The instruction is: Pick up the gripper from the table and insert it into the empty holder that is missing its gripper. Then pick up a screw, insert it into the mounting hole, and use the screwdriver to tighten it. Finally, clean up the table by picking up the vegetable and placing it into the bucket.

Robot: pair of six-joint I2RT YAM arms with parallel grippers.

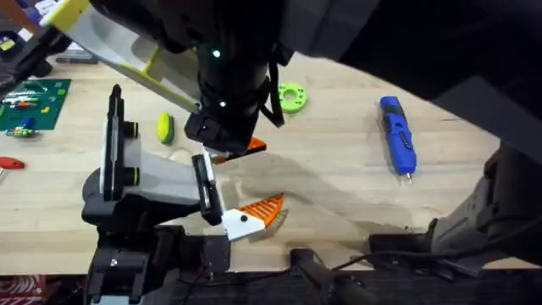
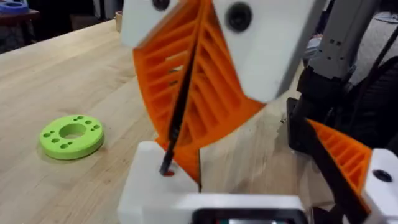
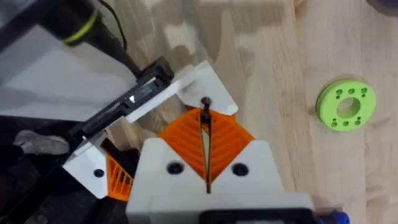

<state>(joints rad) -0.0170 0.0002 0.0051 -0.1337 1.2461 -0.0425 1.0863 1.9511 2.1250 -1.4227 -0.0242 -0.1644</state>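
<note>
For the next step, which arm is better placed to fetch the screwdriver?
Right, probably. The screwdriver lies on the right side, toward the right arm's base. First the right gripper must release the thin black pin it pinches.

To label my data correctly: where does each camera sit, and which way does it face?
Overhead: above the table, facing down and forward; right gripper, screwdriver, ring.
Left wrist: low, facing across the table; right gripper, ring.
Right wrist: facing down; own gripper shut on a screw, ring.
All three share the ring.
</note>
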